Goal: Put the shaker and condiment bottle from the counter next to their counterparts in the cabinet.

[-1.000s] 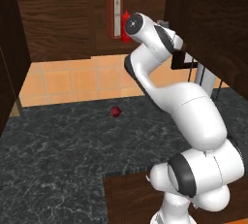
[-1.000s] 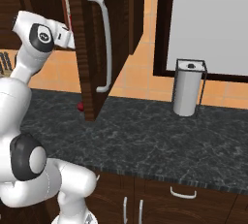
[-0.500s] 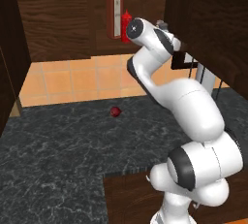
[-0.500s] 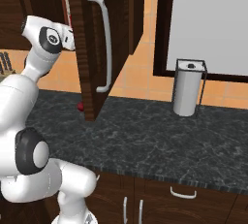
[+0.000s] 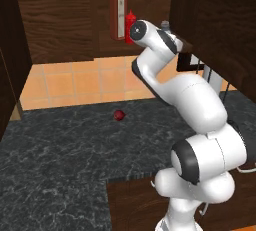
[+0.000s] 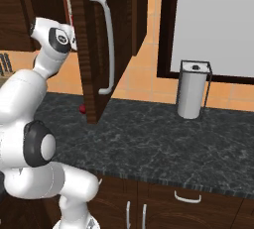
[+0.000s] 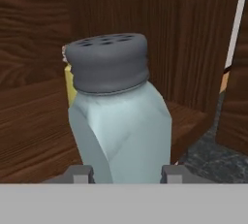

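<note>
hand view: 1 shaker (image 7: 121,116) between 2 fingers (image 7: 80,173)

Glossy white rounded arm segments, dark grey joint rings, bulbous white base, 2 small grey fingertips.

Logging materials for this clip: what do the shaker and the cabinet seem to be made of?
Shaker: pale blue-grey translucent body, likely glass or plastic; matte grey perforated cap, perhaps metal. Cabinet: dark brown wood, by its visible grain, with a low sheen.
</note>
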Controlling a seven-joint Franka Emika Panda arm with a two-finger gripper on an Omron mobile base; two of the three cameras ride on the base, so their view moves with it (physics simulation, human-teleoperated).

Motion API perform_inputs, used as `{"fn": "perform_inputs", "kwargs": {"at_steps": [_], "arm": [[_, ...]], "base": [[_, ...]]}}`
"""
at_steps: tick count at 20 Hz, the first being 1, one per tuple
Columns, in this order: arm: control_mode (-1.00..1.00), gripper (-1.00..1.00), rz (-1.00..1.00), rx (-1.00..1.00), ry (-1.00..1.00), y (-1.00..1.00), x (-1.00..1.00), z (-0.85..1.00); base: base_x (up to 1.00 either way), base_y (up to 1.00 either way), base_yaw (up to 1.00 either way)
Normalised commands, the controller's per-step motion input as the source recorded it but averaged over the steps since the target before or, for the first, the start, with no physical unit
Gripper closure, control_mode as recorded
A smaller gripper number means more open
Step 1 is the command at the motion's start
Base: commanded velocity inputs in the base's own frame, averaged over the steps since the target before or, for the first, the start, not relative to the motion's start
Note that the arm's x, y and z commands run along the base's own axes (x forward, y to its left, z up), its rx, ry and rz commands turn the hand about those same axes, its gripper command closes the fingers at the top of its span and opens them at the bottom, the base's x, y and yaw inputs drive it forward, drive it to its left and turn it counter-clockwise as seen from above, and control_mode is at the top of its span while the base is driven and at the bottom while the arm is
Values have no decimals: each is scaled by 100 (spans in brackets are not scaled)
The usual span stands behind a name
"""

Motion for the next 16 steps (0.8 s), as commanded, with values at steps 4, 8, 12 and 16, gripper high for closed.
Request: {"fn": "perform_inputs", "kwargs": {"at_steps": [4, 8, 12, 16], "arm": [[-100, 100, 2, 0, 0, -1, 24, -4], [-100, 100, 2, 0, 0, -1, 26, -9], [-100, 100, 1, 0, 0, 0, 36, -6], [-100, 100, 2, 0, 0, -1, 35, -5]], "base": [[0, 0, 0], [0, 0, 0], [0, 0, 0], [0, 0, 0]]}}
